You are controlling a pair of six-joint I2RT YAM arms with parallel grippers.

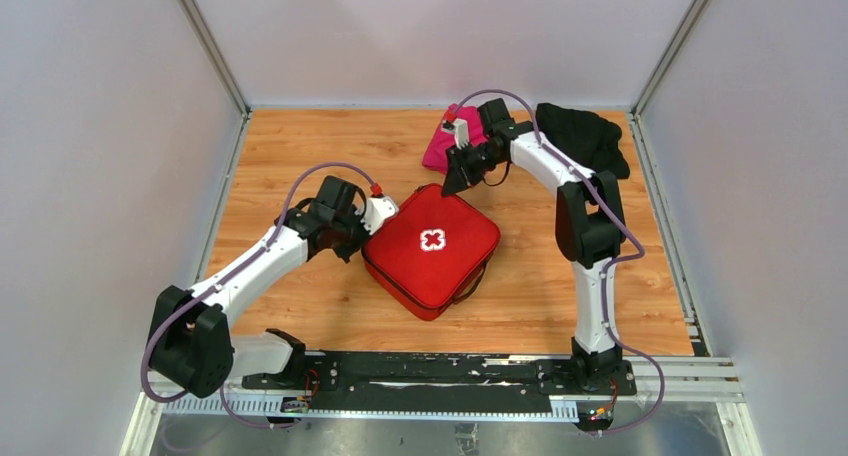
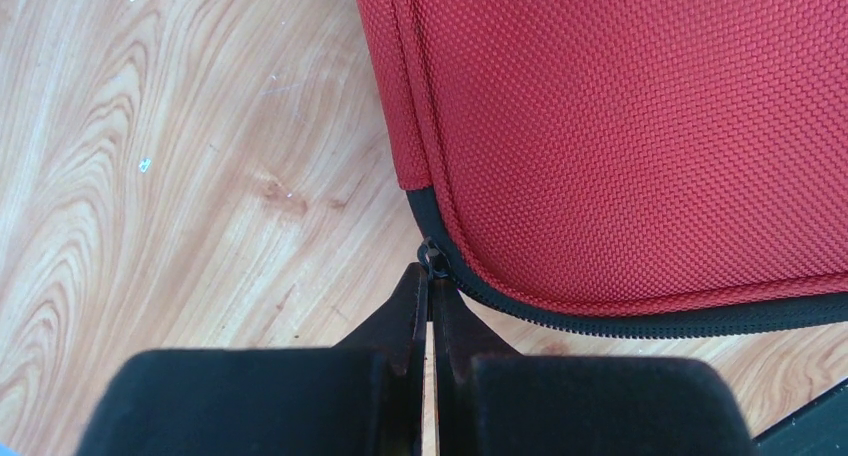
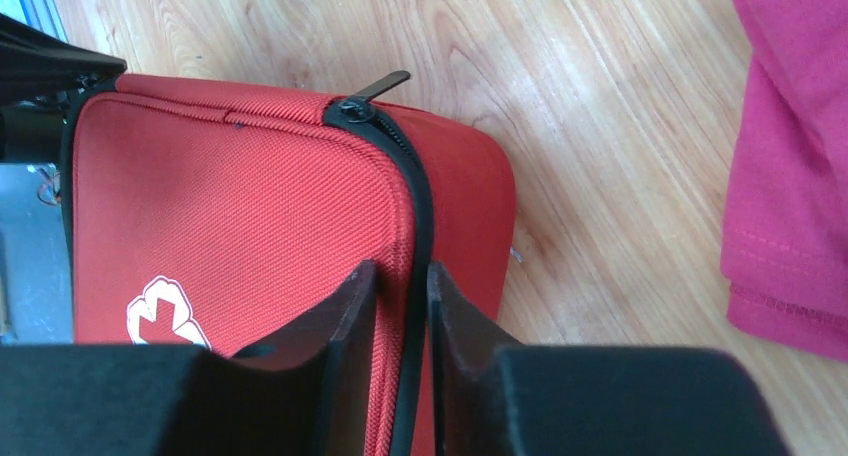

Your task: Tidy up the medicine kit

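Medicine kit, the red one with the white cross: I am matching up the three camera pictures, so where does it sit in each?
Top external: the red soft zip medicine kit lies mid-table, white cross up.
Left wrist: the kit fills the upper right.
Right wrist: the kit fills the left and middle, cross at lower left.
Shared landmark: the wood-grain tabletop beside it.

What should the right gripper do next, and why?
Probably close the right gripper on the edge of the medicine kit where it is and hold the kit steady. The kit is zipped shut, the jaws are closing with its zipped edge between them, and the left gripper is shut at another corner's slider.
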